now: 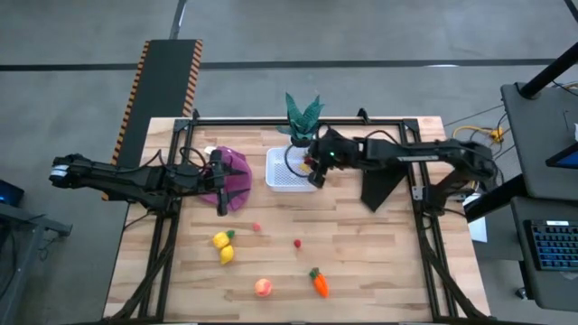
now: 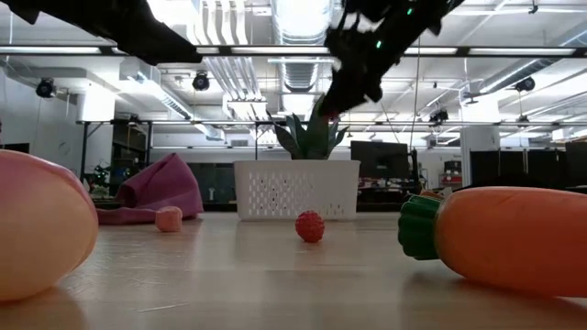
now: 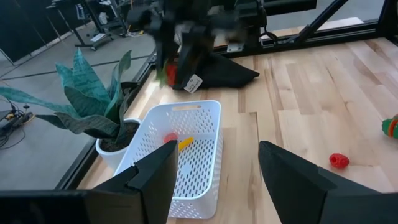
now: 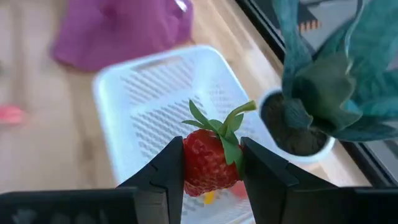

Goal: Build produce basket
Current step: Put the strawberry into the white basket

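In the high view the white basket sits in the upper middle of the frame on the wooden bench. It is small and square, with perforated mesh walls and a slot handle near the rim. The left wrist view shows something small and red and a thin yellow-orange piece already lying inside it. Just above it stands a green potted plant, and to its left lies a purple cloth. A black cloth lies to its right.

The right gripper hangs over the basket's right edge, its fingers closed narrowly on a strawberry, a bright red toy with a green leafy top, held above the basket's mesh floor.

The left gripper hovers over the purple cloth, its fingers parted and nothing between them.

The rest of the produce lies in the lower half of the high view: two yellow lemons at lower left, a peach-pink round fruit and an orange carrot with a green top near the bottom, and two tiny red berries apart from each other nearer the middle.
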Controlling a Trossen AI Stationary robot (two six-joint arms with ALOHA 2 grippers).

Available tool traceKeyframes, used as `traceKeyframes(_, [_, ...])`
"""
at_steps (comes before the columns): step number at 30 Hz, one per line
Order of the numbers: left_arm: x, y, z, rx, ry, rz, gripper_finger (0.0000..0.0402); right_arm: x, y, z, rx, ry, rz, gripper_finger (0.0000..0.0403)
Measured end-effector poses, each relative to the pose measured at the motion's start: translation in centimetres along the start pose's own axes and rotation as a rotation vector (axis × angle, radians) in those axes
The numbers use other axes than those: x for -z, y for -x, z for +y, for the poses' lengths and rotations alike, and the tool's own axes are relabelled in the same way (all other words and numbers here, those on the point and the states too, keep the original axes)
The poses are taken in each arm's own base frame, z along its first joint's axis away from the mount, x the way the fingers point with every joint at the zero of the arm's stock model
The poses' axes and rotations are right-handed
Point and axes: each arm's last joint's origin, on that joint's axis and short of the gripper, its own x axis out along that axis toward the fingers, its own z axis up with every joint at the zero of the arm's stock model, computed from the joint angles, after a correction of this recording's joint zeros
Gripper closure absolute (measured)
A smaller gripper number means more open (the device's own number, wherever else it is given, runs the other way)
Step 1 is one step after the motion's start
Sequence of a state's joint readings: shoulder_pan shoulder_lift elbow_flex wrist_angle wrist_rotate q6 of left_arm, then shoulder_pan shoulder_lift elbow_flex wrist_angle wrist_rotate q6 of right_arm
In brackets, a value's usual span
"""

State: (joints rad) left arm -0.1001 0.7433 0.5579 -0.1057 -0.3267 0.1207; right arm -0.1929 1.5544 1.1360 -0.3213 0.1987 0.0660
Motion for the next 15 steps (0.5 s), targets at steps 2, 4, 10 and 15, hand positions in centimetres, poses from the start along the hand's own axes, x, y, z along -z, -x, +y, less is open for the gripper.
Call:
traceKeyframes(2, [0.0, 0.0, 0.0, 0.0, 0.0, -0.001, 0.0192, 0.4, -1.3, -0.6, 0.009, 0.0, 0.034, 0.0283])
traceKeyframes(4, [0.0, 0.0, 0.0, 0.0, 0.0, 0.0, 0.0192, 0.8, -2.5, -0.8, 0.004, 0.003, 0.056, 0.0283])
traceKeyframes(10, [0.0, 0.0, 0.0, 0.0, 0.0, -0.001, 0.0192, 1.9, -4.8, -0.9, 0.027, 0.036, 0.125, 0.0283])
traceKeyframes(15, [0.0, 0.0, 0.0, 0.0, 0.0, -0.002, 0.0192, 2.3, -5.5, -1.0, 0.109, 0.057, 0.145, 0.0279])
